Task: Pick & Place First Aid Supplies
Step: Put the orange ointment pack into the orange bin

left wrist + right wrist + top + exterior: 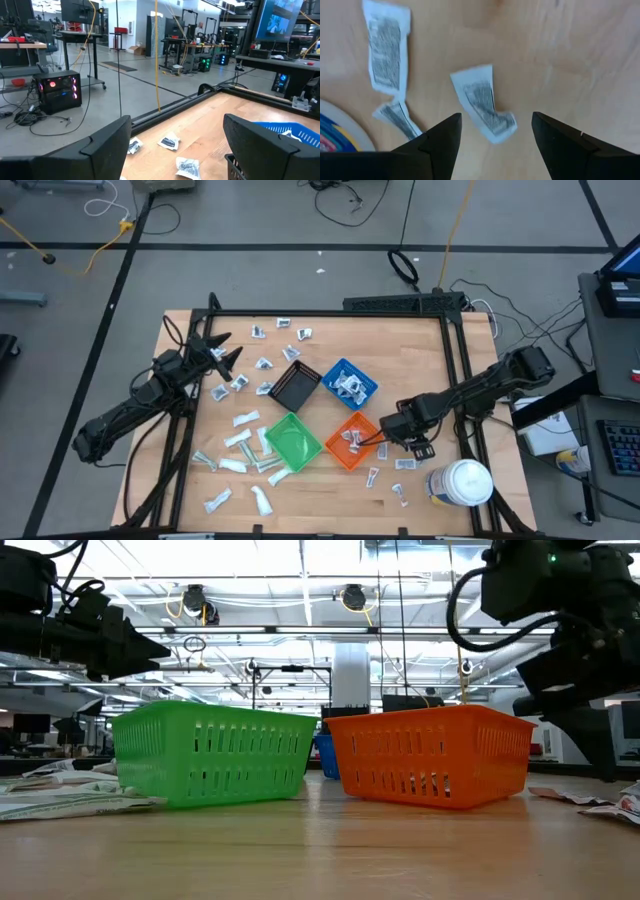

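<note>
First aid supplies lie scattered on the wooden table as small white packets, several along the left and near side (240, 442), and several at the far side (283, 326). More sit in the blue bin (349, 383) and the orange bin (352, 442). My right gripper (405, 444) points down, open, just right of the orange bin. In the right wrist view a curled white packet (482, 102) lies on the table below its gap (496, 120). Two more packets (386, 47) (397, 117) lie beside it. My left gripper (222, 356) waits open and level over the table's left side.
A black bin (295, 388) and a green bin (292, 442) stand with the blue and orange ones in a diamond at the table's middle. A large white round jar (460, 483) stands at the near right corner. Black frame rails (462, 380) border the table.
</note>
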You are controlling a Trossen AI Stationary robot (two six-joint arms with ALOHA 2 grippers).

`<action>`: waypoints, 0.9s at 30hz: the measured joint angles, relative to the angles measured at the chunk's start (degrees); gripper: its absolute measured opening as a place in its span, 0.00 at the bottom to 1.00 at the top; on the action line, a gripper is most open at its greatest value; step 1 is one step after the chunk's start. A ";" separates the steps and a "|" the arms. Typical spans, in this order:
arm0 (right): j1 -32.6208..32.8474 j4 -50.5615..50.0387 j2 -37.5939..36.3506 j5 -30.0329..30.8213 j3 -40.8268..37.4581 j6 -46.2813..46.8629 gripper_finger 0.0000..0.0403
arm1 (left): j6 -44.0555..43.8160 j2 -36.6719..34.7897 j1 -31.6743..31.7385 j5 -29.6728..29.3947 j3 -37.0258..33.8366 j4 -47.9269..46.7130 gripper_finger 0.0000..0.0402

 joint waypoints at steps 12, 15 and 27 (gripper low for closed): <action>0.33 3.11 0.07 -1.40 -0.31 -0.76 0.27 | 0.00 0.00 0.00 0.00 0.00 0.00 0.81; 0.39 3.51 0.07 -4.46 -1.77 0.63 0.20 | 0.00 0.00 -0.01 0.00 0.00 0.00 0.81; 1.05 1.58 -0.38 -4.23 -2.09 5.42 0.01 | 0.00 0.00 -0.01 0.00 0.00 0.01 0.81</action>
